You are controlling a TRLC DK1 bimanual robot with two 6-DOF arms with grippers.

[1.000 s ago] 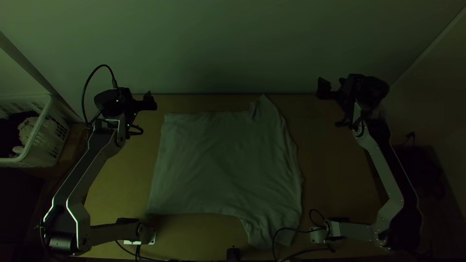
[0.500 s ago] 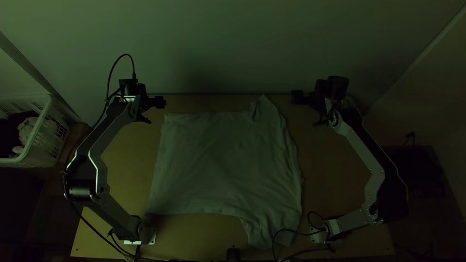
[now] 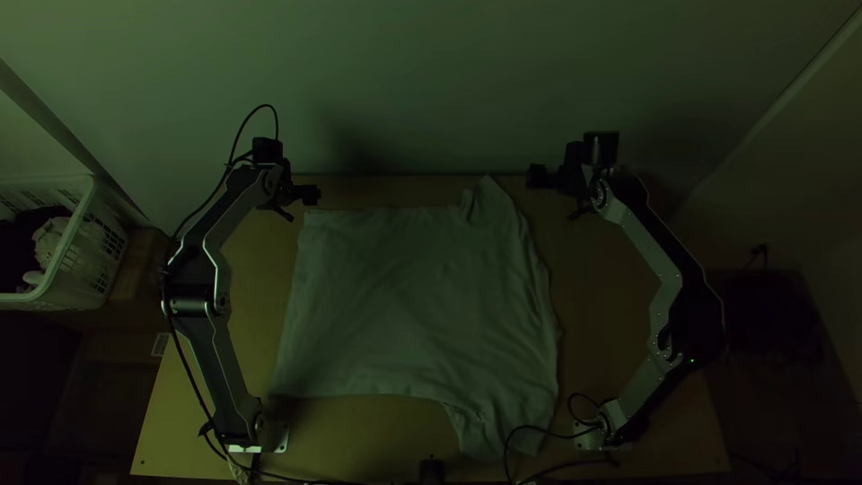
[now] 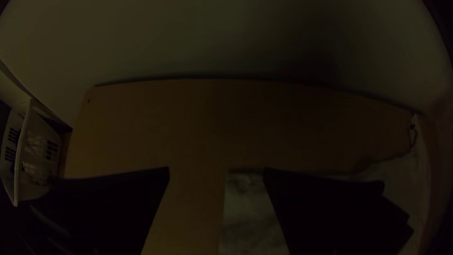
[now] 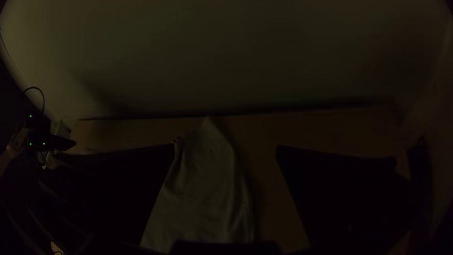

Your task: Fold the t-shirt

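Your t-shirt [image 3: 413, 301] lies spread on the table [image 3: 620, 359], between your two arms, its body mostly flat with light creases. One sleeve points to the far edge, the other toward the near edge, where a black cable [image 3: 541, 426] crosses it. Your left hand [image 3: 312, 194] is near the shirt's far left corner; in its wrist view its fingers [image 4: 118, 198] stand wide apart, with nothing between them. Your right hand [image 3: 535, 176] is near the far sleeve, to the right of its tip, and it too is wide open and empty. A white basket [image 3: 90, 256] stands off the table's left side.
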